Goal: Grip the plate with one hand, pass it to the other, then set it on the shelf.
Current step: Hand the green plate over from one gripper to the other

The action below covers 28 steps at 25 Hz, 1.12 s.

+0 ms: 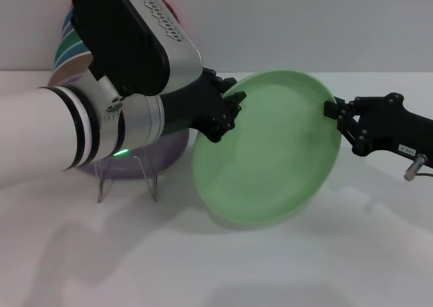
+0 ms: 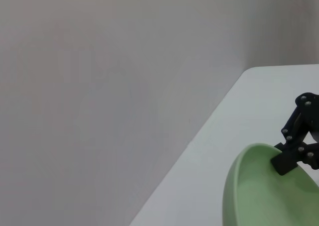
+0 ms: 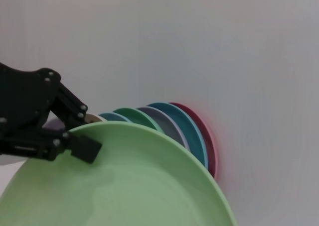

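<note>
Plate [image 1: 267,151]: tilted above the table, I see the right gripper pinching one rim edge.
Left gripper [image 1: 230,111]: fingers closing on rim.
Right gripper [image 1: 336,112]: fingers clamp rim.
Stacked plates [image 3: 169,124]: head and right wrist views only.
Shelf [image 1: 127,175]: head view only.

A row of upright coloured plastic plates [image 3: 187,129] leans against the plain grey wall [image 3: 224,47]; a white tabletop [image 1: 223,266] fills the head view's lower half.

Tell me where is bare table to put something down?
Bare table lies in front of the mint-green plate, held at the rim by the right gripper. Crowded: the wire rack with a purple plate under the left arm.
</note>
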Tool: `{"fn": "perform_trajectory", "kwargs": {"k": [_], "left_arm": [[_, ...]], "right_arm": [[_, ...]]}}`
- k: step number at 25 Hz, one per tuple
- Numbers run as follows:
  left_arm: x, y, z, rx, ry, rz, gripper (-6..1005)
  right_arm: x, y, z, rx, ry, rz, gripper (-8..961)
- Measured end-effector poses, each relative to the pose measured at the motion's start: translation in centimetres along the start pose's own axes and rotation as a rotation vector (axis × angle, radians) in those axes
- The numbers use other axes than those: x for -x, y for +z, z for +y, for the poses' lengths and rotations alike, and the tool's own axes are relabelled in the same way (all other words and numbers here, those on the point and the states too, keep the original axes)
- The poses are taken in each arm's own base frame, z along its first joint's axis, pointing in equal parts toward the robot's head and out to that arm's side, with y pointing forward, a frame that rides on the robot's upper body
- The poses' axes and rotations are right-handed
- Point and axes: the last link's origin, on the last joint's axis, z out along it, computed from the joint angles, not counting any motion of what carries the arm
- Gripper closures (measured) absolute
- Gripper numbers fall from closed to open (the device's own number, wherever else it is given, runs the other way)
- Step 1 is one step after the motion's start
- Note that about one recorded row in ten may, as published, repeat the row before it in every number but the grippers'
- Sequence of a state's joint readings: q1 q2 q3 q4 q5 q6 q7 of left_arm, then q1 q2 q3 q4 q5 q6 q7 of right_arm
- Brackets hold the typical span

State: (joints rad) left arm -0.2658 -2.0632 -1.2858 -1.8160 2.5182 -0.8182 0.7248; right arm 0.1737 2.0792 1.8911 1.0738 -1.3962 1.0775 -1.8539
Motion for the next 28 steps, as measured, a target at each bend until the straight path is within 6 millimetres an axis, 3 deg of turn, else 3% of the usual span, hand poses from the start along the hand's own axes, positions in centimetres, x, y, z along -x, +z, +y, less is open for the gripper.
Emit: {"fn": "perform_trajectory", "kwargs": {"k": [11, 14, 17, 20, 22, 23, 24, 26, 28], "left_arm": [[-1.1, -0.3, 0.2, -0.034, 0.050, 0.070, 906], [-1.5, -0.4, 0.2, -0.049, 0.058, 0.095, 923], [-1.7, -0.8, 0.3, -0.085, 0.085, 0.131, 935], [-1.9, -1.3, 0.3, -0.167, 0.162, 0.197, 940], [-2.1, -1.8, 0.4, -0.265, 0.268, 0.254, 941], [-2.1, -2.0, 0.5, -0.319, 0.321, 0.278, 941], [-2.2, -2.1, 0.7, -0.384, 0.369, 0.308, 940], [-2.4, -2.6, 1.4, -0.592, 0.510, 0.400, 940], [-2.5, -2.7, 2.2, -0.667, 0.572, 0.454, 940]], "right_arm": [[-0.1, -0.7, 1.0, 0.062, 0.066, -0.056, 917], [-0.3, -1.9, 0.6, 0.046, 0.128, -0.108, 879], [-0.5, -4.3, -0.1, 0.002, 0.221, -0.207, 763], [-1.1, -8.3, -1.1, -0.081, 0.335, -0.374, 629], [-1.7, -11.8, -1.9, -0.185, 0.381, -0.502, 534], [-2.4, -15.1, -2.4, -0.308, 0.393, -0.604, 486], [-2.4, -15.1, -2.4, -0.308, 0.393, -0.604, 462], [-2.7, -17.2, -2.4, -0.392, 0.379, -0.644, 412], [-2.9, -18.2, -2.4, -0.425, 0.368, -0.650, 364]]}}
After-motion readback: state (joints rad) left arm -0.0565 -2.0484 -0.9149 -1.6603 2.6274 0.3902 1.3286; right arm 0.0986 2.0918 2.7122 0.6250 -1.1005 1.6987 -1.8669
